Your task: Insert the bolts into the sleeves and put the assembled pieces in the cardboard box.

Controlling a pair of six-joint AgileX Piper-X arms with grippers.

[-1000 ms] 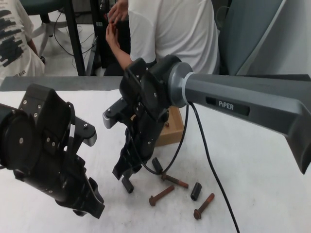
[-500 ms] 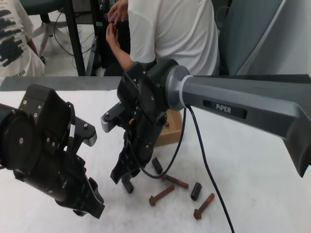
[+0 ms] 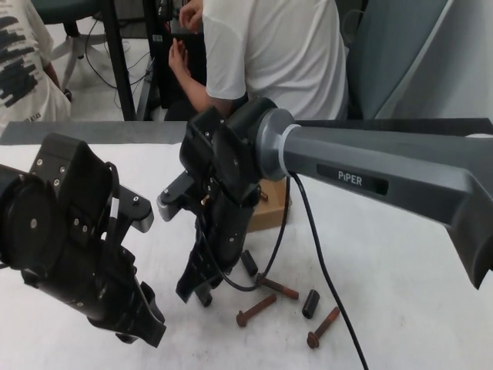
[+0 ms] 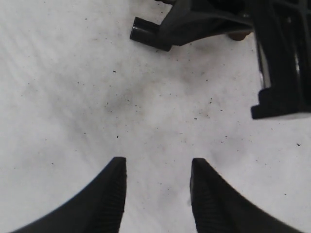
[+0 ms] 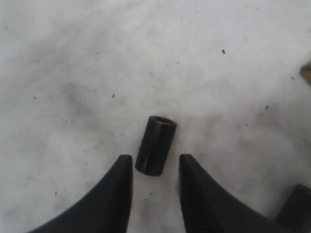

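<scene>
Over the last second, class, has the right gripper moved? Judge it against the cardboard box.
Yes. In the high view, the right gripper has shifted left, away from the cardboard box, and dipped slightly lower.

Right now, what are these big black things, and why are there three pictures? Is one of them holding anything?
These are two robot arms at a white bench. One picture looks down from behind them. The other two come from small cameras on each arm's wrist. On the bench lie three rusty bolts, some short black tubes called sleeves, and a cardboard box farther back. The right arm has its jaws open on either side of one sleeve that lies on the bench, so it holds nothing yet. The left arm hangs its open jaws over the bench and holds nothing.
</scene>
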